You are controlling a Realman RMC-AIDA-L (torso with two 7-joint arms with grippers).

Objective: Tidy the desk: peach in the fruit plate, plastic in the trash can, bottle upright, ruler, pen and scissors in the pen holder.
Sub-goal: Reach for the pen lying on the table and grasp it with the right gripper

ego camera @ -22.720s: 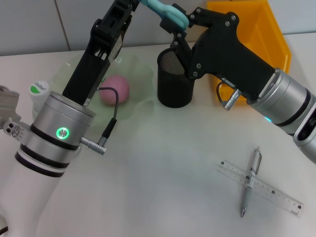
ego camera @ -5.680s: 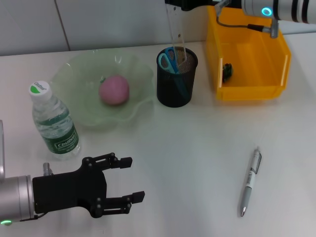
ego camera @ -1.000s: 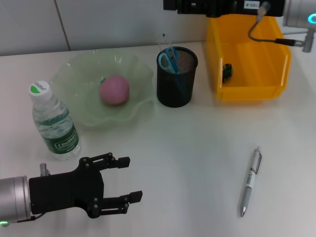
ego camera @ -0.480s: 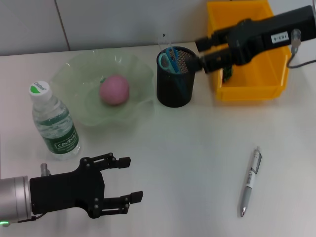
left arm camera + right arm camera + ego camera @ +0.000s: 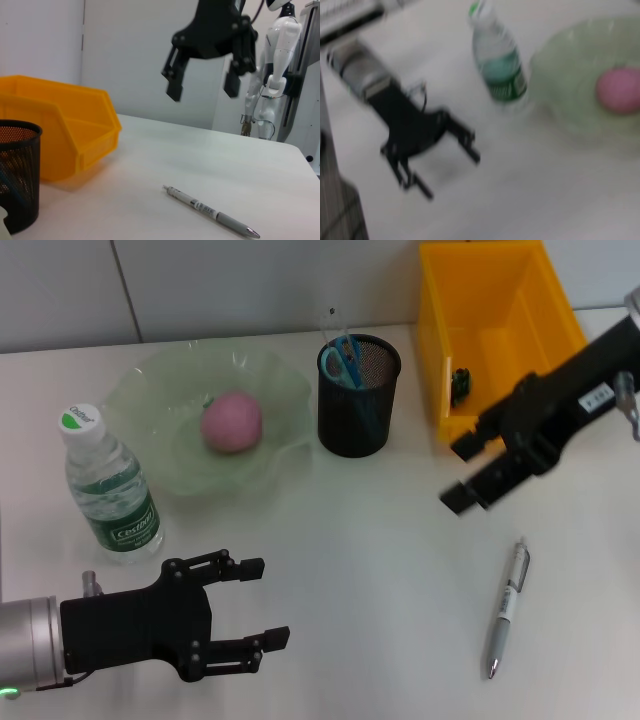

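Still flat, pen (image 5: 505,609) tip toward the robot, right tool (image 5: 460,472) (wide open, empty) above.

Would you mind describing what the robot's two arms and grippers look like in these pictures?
Both grippers are matte black with two slim, angular fingers. The left gripper sits on a brushed silver wrist cylinder with a small green light. The right gripper has a blocky black body bearing a small white label, with a grey connector at the picture's edge.
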